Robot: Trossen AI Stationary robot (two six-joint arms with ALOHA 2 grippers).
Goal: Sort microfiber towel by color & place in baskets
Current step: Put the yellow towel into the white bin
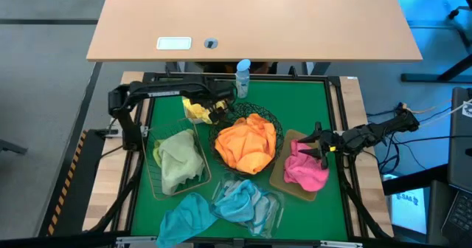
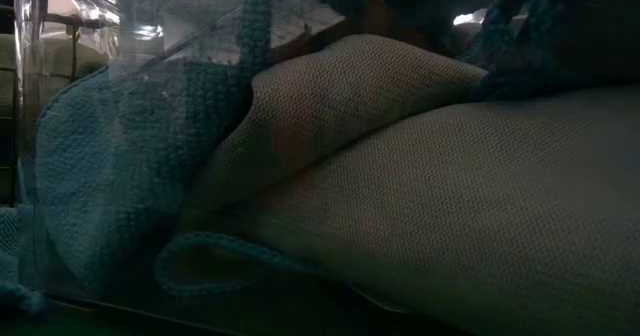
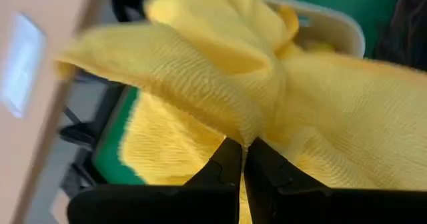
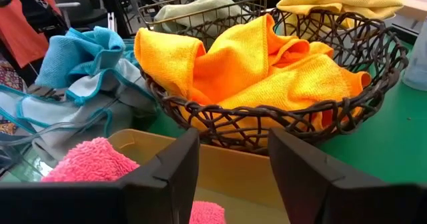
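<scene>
Over the small white tub (image 3: 337, 25) at the mat's far side, my left gripper (image 3: 243, 159) is shut on a yellow towel (image 1: 196, 111). My right gripper (image 4: 233, 167) is open and holds nothing above the tan tray (image 1: 284, 180), where a pink towel (image 1: 304, 170) lies. Orange towels (image 1: 247, 143) fill the round black wire bowl (image 4: 280, 114). Pale green towels (image 1: 178, 159) lie in the rectangular wire basket (image 1: 156, 185). Light blue towels (image 1: 243, 202) sit in the clear tray (image 1: 274, 207), and one more (image 1: 184, 218) lies on the mat. My left gripper pinches a bunched fold of the yellow towel (image 3: 252, 127) between its two fingertips. Several layers gather at the pinch. The cloth spreads out ahead of the fingers and hangs over the white tub; whether its lower part rests in the tub does not show.
A blue-capped spray bottle (image 1: 243, 78) stands at the green mat's (image 1: 317, 104) far edge, close to the left gripper. The low view is blocked by light blue cloth (image 2: 110, 166) and the clear tray's wall. A tan desk (image 1: 251, 19) lies beyond the table.
</scene>
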